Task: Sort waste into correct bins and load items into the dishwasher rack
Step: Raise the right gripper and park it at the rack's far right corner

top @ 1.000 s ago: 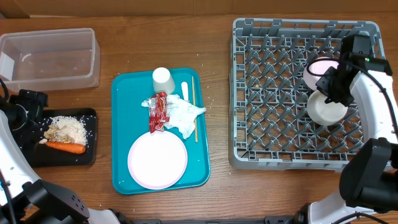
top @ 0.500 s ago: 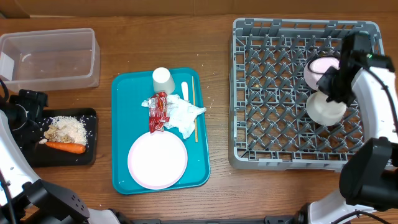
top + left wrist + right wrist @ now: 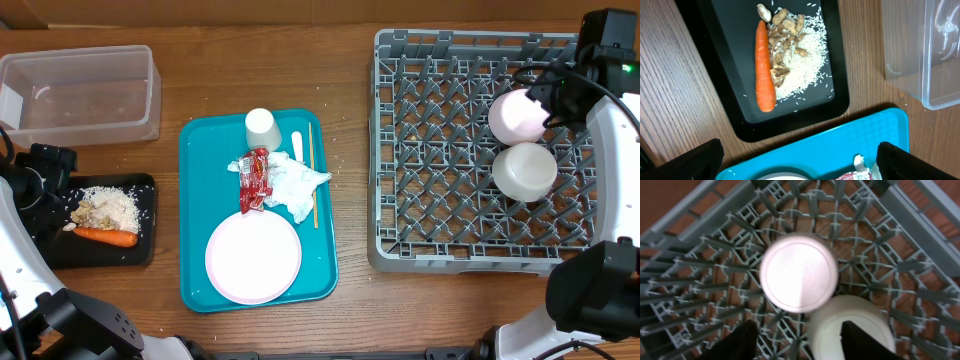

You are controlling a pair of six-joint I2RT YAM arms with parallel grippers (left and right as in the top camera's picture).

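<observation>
Pinkish bowl (image 3: 517,116) (upturned), grey lattice rack (image 3: 440,205)

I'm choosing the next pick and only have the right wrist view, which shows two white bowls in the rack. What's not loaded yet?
Observer: On the teal tray there's a white cup, a round plate, a white fork and a thin wooden stick.
Operator: Any waste on that tray?
Observer: Yes, a red wrapper lies partly over a crumpled napkin, mid-tray.
Operator: Where's the left arm?
Observer: The left fingers are wide open and empty, by the black tray holding the carrot and rice.
</observation>
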